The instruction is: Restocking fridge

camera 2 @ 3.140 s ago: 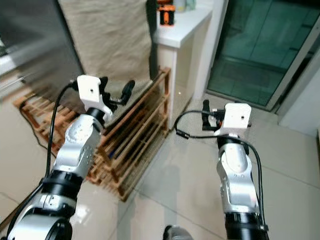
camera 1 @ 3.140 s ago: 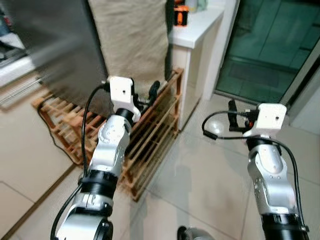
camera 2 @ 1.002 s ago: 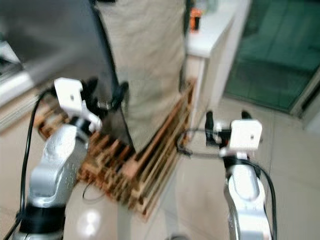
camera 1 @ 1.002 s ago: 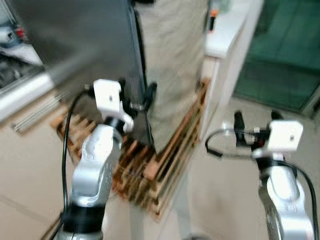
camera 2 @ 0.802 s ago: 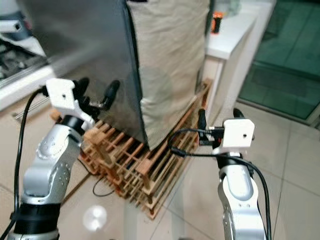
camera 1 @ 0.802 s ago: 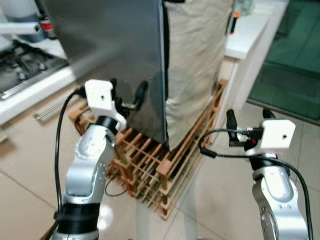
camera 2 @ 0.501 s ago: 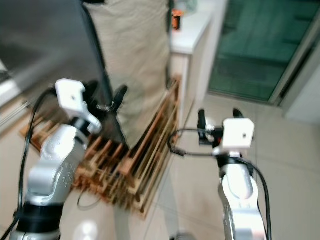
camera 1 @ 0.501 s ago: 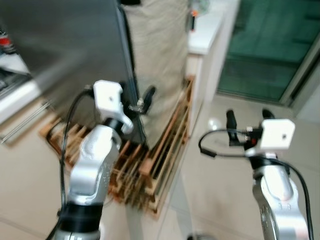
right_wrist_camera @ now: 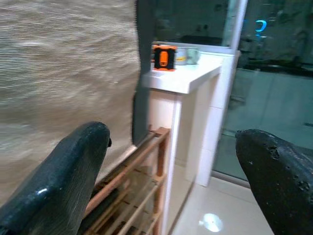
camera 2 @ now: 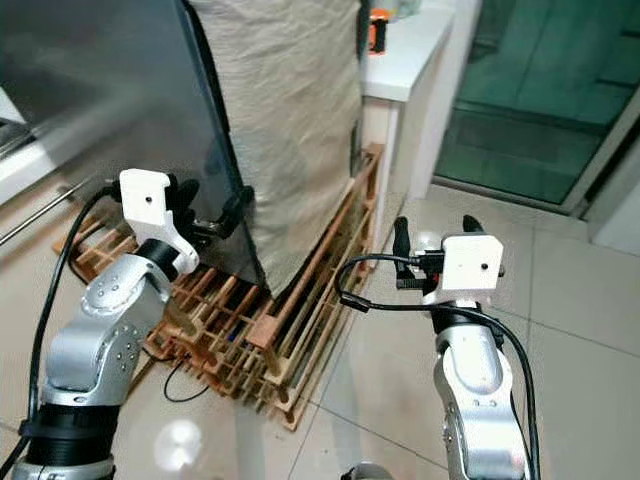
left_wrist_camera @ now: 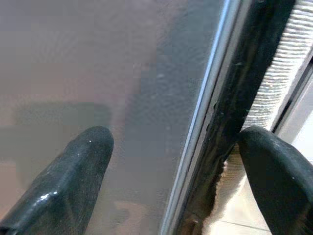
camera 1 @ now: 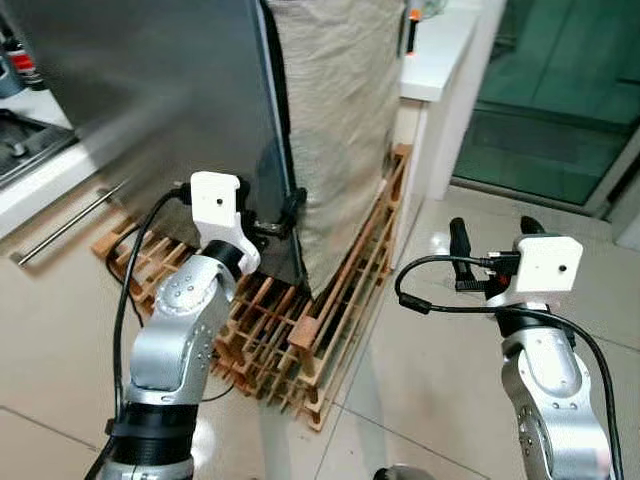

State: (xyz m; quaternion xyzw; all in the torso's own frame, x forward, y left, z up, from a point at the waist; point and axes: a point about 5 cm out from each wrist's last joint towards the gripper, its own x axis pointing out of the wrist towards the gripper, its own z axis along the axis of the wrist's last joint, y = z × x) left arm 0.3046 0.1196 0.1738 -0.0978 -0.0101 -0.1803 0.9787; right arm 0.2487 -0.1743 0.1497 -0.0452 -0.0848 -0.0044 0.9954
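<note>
The fridge's grey steel door [camera 1: 150, 90] stands at the left, its dark edge [left_wrist_camera: 230, 93] facing me. My left gripper [camera 2: 212, 212] is open low at that edge. In the left wrist view one finger [left_wrist_camera: 83, 161] lies over the steel face, the other finger [left_wrist_camera: 274, 161] on the far side of the edge. Whether they touch the door I cannot tell. My right gripper [camera 1: 493, 230] is open and holds nothing, in the air above the tiled floor to the right.
A beige cloth [camera 1: 340, 110] hangs over the fridge's side. A wooden slatted rack [camera 1: 330, 290] lies under the fridge. A white counter [camera 1: 440, 55] with an orange item [right_wrist_camera: 164, 56] is behind. Dark glass doors [camera 1: 560, 90] stand to the right, a kitchen counter [camera 1: 30, 170] to the left.
The camera has swung about and steadied. My left gripper now sits closer in on the fridge door's edge. The right gripper keeps the same open pose.
</note>
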